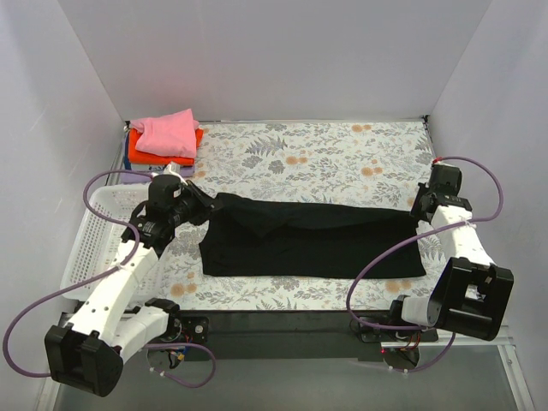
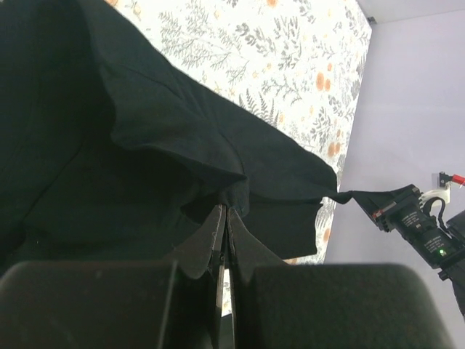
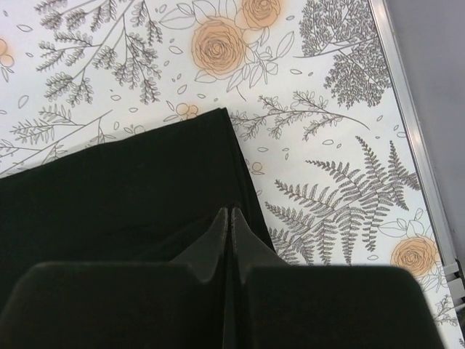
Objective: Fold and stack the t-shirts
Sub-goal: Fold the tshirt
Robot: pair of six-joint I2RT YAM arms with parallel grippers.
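- The black t-shirt [image 1: 312, 240] was matt, soft cloth, lightly creased.
- The tablecloth [image 1: 325, 158] was smooth, printed fabric with a dull finish.
- The basket [image 1: 90, 240] was white plastic mesh.

Black soft cloth short-sleeved t-shirt [image 1: 317, 244] [image 2: 87, 145] [image 3: 123, 196]: doubled over into a long band, stretched across the centre from 9 to 3 o'clock. Near edge lying flat, 9 o'clock end raised and rumpled into loose folds, 3 o'clock end drawn to a narrow taut corner. Far off at 10 o'clock, pink soft cloth t-shirt [image 1: 167, 133], loosely folded, resting on top of folded orange cloth t-shirt [image 1: 190, 145].
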